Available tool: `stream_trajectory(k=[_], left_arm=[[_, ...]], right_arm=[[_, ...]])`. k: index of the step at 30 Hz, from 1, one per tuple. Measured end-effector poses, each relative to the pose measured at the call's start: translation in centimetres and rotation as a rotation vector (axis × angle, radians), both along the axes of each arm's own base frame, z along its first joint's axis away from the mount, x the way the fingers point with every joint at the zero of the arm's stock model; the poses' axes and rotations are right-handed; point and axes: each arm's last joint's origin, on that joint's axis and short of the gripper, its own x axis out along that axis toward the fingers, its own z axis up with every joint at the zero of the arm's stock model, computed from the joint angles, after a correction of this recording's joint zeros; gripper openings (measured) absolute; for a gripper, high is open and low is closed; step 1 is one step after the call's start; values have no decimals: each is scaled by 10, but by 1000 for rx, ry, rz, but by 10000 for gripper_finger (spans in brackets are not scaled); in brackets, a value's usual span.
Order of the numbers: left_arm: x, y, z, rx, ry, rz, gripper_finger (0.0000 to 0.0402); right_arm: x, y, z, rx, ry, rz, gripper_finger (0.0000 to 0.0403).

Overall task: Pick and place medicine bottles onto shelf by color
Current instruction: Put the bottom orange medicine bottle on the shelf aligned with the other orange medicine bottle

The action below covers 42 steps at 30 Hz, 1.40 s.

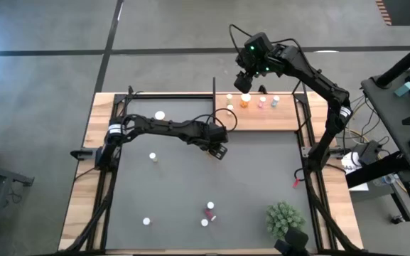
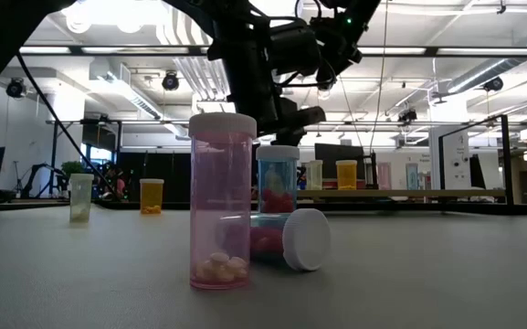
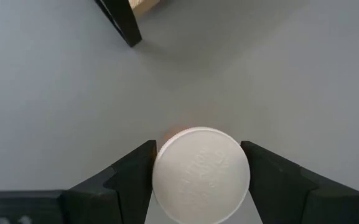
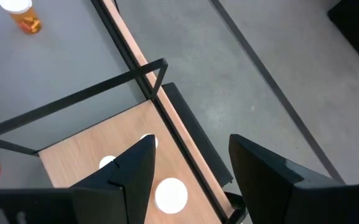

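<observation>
Left hand [image 3: 198,180] has its two dark fingers closed on the round white cap of a bottle [image 3: 201,174]; embossed lettering on the cap cannot be read, and a hint of orange shows beneath it. It hangs over the dark grey mat [image 1: 190,185] at the centre of the surface, just off the near edge of the shelf [image 1: 261,119]. That flat light-wood board with thin black posts lies toward twelve o'clock and carries small capped bottles, orange [image 1: 245,100], pink [image 1: 262,102] and pale [image 1: 276,101]. Right hand [image 1: 244,80] hovers above the shelf, fingers parted and empty. In the low view, a clear pink bottle [image 2: 221,201] stands upright holding pale pills.
</observation>
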Motion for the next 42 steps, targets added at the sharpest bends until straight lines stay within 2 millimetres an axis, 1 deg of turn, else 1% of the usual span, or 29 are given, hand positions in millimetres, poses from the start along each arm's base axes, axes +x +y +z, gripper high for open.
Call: stream_trajectory(k=[5,10,12,22,28,33,39,42], left_arm=[[0,0,3,12,5,-35,215],[-4,0,16,15,-15,-47,215],[-4,0,18,15,-21,-47,215],[-5,-1,12,14,-14,-47,215],[-4,0,13,13,-25,-41,215],[0,0,14,20,-73,-41,215],[1,1,14,43,-77,-88,215],[1,2,14,10,-81,-99,215]], right_arm=[[0,0,0,5,2,-2,196],[-3,3,-4,48,33,-21,196],[-5,4,-5,68,59,-21,196],[-12,9,-11,135,138,-28,196],[-14,11,-12,151,149,-36,196],[-14,11,-12,151,148,-38,196],[-14,11,-12,155,144,-46,196],[-14,11,-12,155,144,-46,196]])
